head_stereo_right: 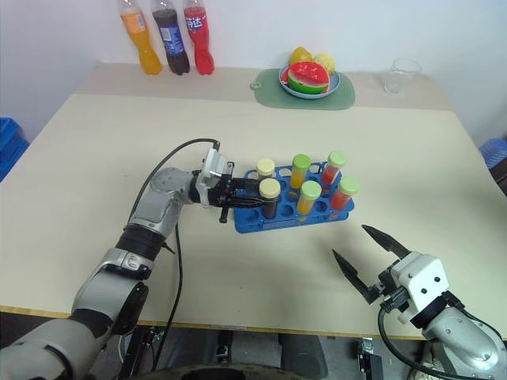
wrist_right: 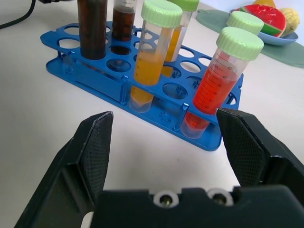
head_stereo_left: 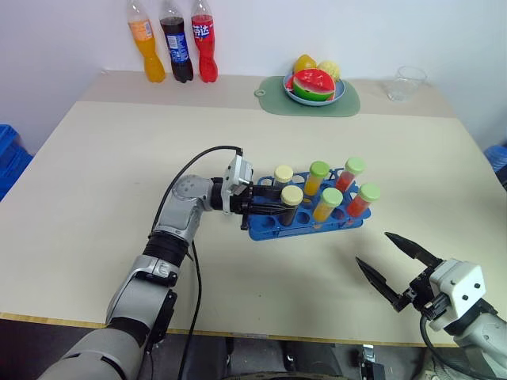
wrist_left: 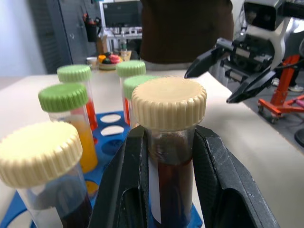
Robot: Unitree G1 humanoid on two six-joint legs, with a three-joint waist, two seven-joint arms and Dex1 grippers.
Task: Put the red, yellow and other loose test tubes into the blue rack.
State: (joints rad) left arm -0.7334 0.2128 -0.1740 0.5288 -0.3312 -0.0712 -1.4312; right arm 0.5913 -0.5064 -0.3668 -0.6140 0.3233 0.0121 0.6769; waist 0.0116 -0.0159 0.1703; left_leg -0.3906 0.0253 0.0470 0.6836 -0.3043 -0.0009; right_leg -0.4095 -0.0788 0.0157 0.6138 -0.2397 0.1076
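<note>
Six capped tubes standing upright in the blue rack [head_stereo_left: 307, 224], near the middle of the pale table [head_stereo_left: 95, 158]. Two with pale-yellow caps and dark brown liquid at the rack's left end: the far one [head_stereo_left: 283, 175] free, the near one [head_stereo_left: 291, 204] clamped between the left gripper's [head_stereo_left: 277, 207] two black fingers just below its cap, its foot down in the rack. Two with green caps and yellow liquid in the middle, far [head_stereo_left: 316, 177] and near [head_stereo_left: 327, 204]. Two with green caps and red-orange liquid at the right end, far [head_stereo_left: 349, 173] and near [head_stereo_left: 363, 199]. Several round holes unfilled along the near row.

Right gripper [head_stereo_left: 388, 264] near and to the right of the rack, well apart from it, fingers spread wide around nothing.

At the far edge: three tall soda bottles [head_stereo_left: 171, 41], orange, dark and red, on the left; one round plate of fruit [head_stereo_left: 314, 85] on a green mat [head_stereo_left: 310, 101] in the centre; one clear glass [head_stereo_left: 405, 82] to the right.
</note>
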